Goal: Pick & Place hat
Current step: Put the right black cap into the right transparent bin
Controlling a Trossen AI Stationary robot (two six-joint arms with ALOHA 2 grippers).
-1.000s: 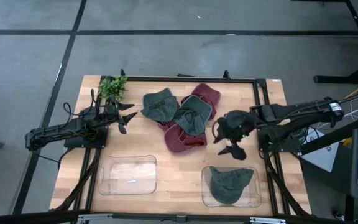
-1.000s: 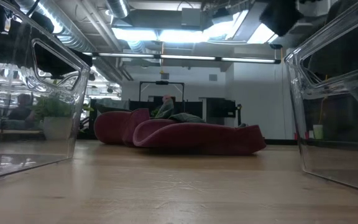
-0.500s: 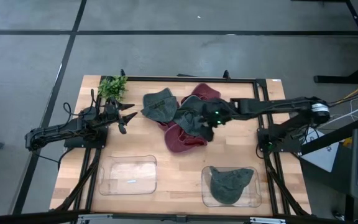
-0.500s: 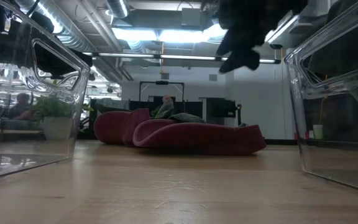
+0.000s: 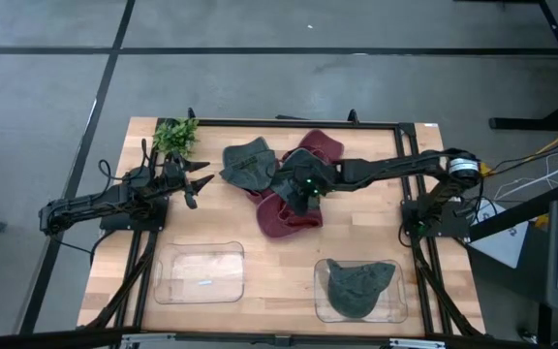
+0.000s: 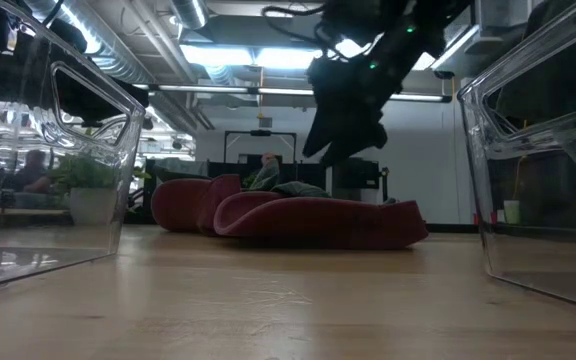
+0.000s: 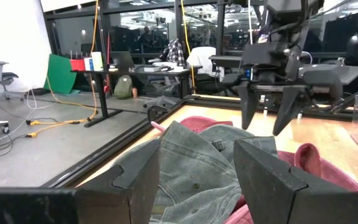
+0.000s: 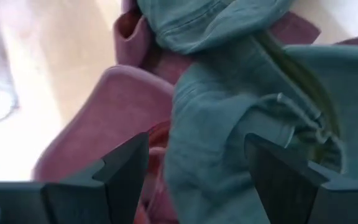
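High view: a wooden table (image 5: 231, 228) carries a heap of hats in its middle, two clear bins at the near edge, and a small plant (image 5: 175, 135) at the far left corner.
Right gripper (image 5: 303, 190): it hangs above the heap, over a green hat (image 5: 296, 175); the fingers are apart and hold nothing.
Left gripper (image 5: 201, 186): it waits at the left side of the table, fingers apart, nothing between them.
Hats: the green hat lies on top of red hats (image 5: 284, 215); a second green hat (image 5: 248, 162) lies just beside it, to the left.
Right bin (image 5: 323, 302): one green hat (image 5: 356, 285) is inside.
Left bin (image 5: 200, 272): it is near the left arm.
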